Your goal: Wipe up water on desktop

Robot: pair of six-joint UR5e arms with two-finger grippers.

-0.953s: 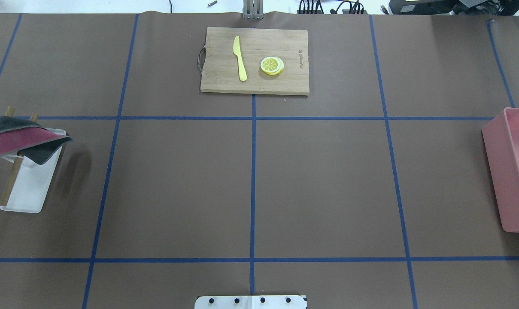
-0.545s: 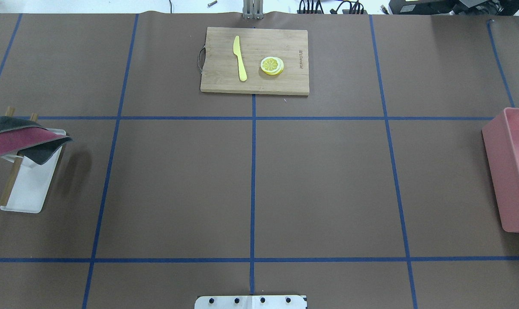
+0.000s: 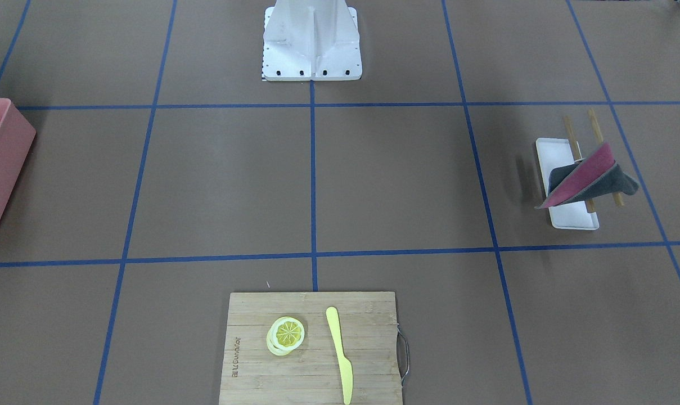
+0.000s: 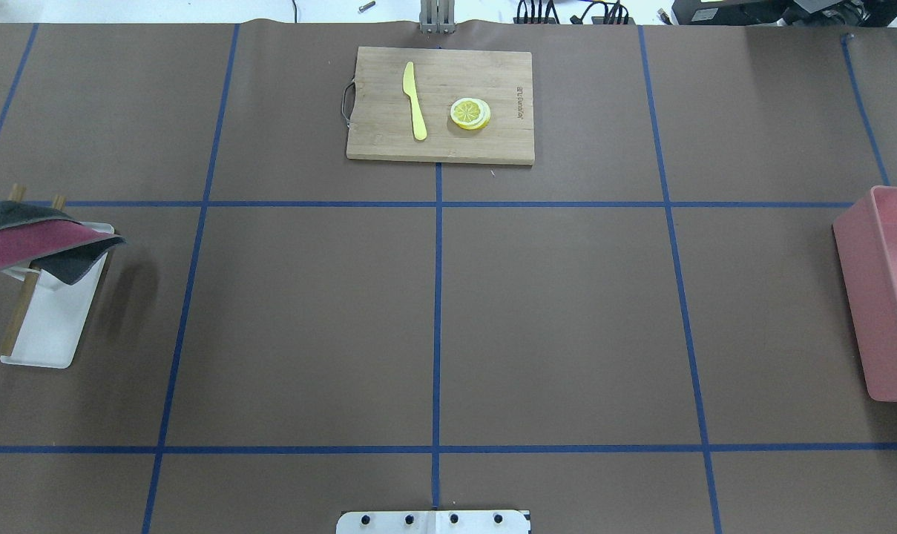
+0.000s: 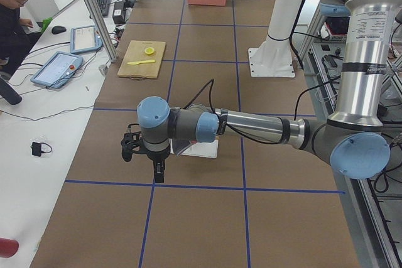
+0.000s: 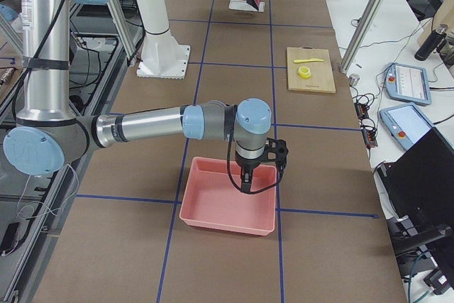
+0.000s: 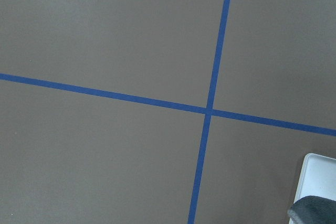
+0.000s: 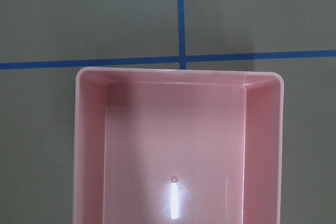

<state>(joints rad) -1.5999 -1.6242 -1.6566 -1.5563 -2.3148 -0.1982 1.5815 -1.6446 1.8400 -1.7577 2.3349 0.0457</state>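
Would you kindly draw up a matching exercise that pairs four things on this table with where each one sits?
1. yellow knife
2. lemon slices
3. cloth
4. pink bin

A. on wooden sticks over the white tray
B. on the cutting board, nearer its printed logo
C. at the desktop's end on the robot's right
D. on the cutting board, nearer its metal handle

Pairs: 1-D, 2-B, 3-A, 4-C

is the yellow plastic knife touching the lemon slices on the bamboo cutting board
No, the yellow plastic knife and lemon slices lie apart, bare bamboo cutting board between.
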